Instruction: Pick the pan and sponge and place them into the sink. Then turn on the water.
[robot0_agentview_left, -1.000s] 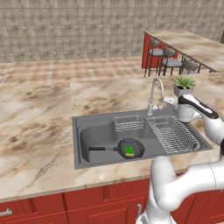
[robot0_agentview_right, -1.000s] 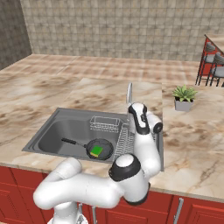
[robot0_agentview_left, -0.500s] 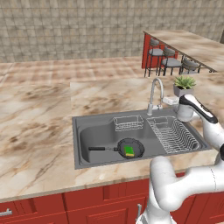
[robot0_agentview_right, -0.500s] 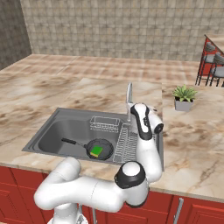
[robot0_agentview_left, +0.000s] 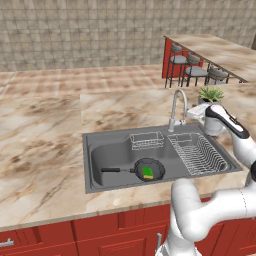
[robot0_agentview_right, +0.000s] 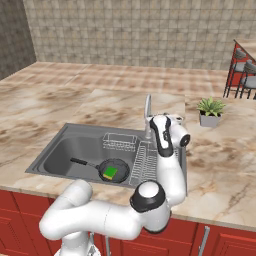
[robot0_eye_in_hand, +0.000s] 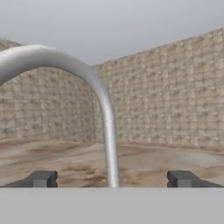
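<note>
Gripper (robot0_eye_in_hand: 111, 179) hangs wide open, nothing between its tips, lined up on the faucet (robot0_eye_in_hand: 103, 100), whose curved silver neck rises right between them in the hand view. Down in the sink (robot0_agentview_left: 100, 155), the pan (robot0_agentview_left: 149, 170) sits flat with the sponge (robot0_agentview_left: 147, 173) lying inside it, so both look delivered; no water stream is visible. What's left, by my read, is the tap. That neck is rigid, smooth metal, likely slippery, so a squeeze on the tube may slide. Better bet: push or pinch low near the base, where a lever would sit — though I can't make one out.
</note>
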